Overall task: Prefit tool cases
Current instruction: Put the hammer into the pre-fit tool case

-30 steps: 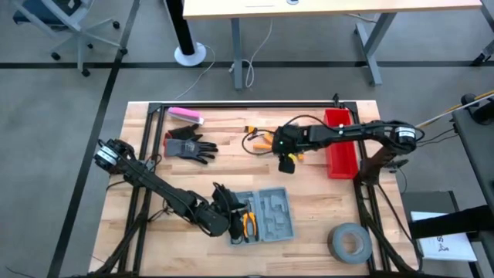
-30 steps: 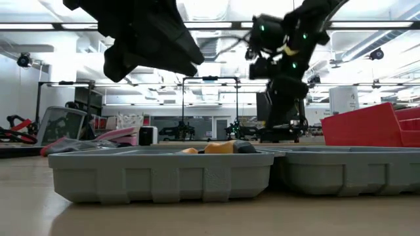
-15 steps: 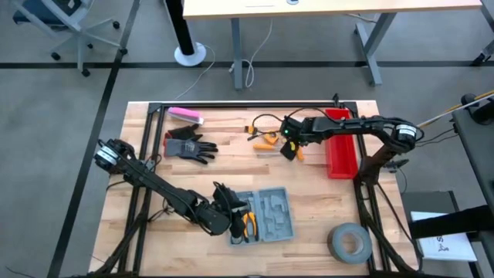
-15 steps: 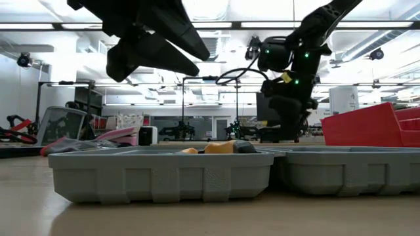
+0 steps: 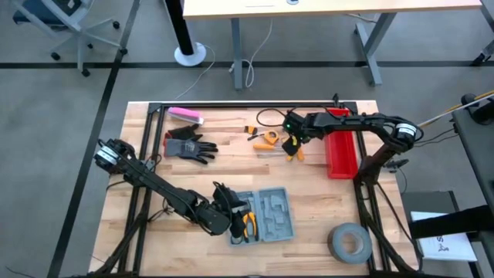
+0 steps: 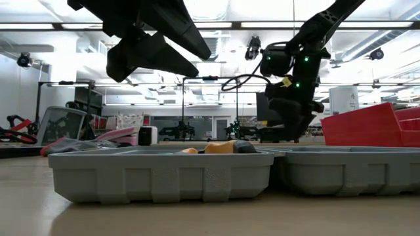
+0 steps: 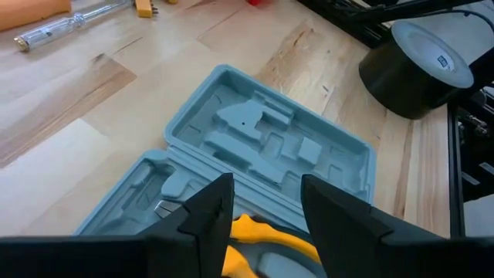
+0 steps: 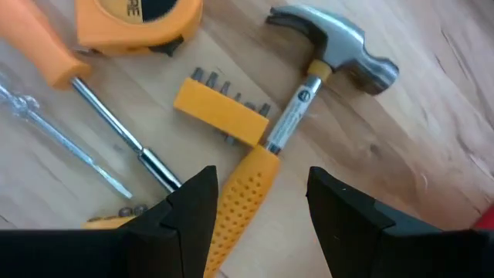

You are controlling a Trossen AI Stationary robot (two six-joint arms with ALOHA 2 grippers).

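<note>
The grey-blue tool case (image 5: 268,215) lies open near the table's front edge, its moulded slots (image 7: 262,143) facing up. Orange-handled pliers (image 5: 248,225) lie in its left half. My left gripper (image 7: 266,208) hangs open just above those pliers (image 7: 266,241), clear of the case in the low view (image 6: 197,62). My right gripper (image 5: 294,148) stands open at the far right over loose tools. Its fingers point down on either side of the yellow handle of a hammer (image 8: 297,108) that lies on the wood.
Beside the hammer lie a yellow bit holder (image 8: 222,113), an orange tape measure (image 8: 139,15) and an orange-handled screwdriver (image 8: 54,58). A red bin (image 5: 340,145) stands right of them. A grey tape roll (image 5: 351,242), black gloves (image 5: 189,147) and a pink block (image 5: 185,116) are also on the table.
My right gripper has swung toward the table's far edge and sunk a little, rolling about its own line, and now stands over the hammer. My left gripper has kept its place above the case while its fingers have spread apart.
</note>
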